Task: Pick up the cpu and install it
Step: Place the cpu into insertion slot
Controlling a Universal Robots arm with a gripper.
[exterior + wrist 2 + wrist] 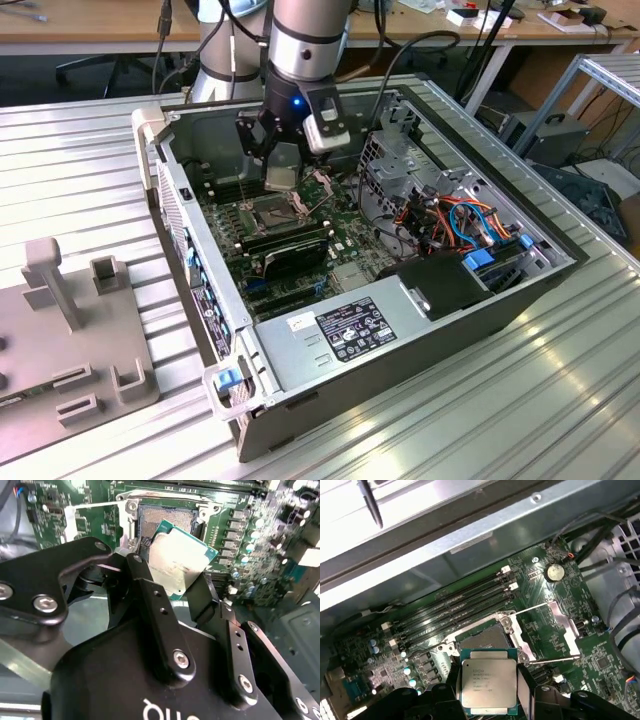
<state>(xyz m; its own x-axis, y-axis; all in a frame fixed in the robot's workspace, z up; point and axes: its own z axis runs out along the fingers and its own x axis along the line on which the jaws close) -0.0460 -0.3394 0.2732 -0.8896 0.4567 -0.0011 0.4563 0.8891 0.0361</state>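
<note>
Item: cpu [487, 680], a green-edged square with a metal lid, held in the gripper [167, 575], whose two black fingers [150, 605] were closed on its opposite edges. Location: inside the open computer case [200, 270], above the motherboard [570, 595], just over the empty socket [485, 637] and apparently clear of it. In the exterior view it hung under the arm toward the case's far wall. Socket condition: retention frame [555, 627] swung open, contact field bare, memory slots [460, 605] alongside. Step in hand, as judged: chip picked and poised for installation, not yet seated. Requirement of the lowering, as judged: chip level, edges square to the socket, corners matched, a gentle descent without sliding. Markings: print on the chip's lid, and labels [345, 325] on the power supply [300, 365], none readable.
</note>
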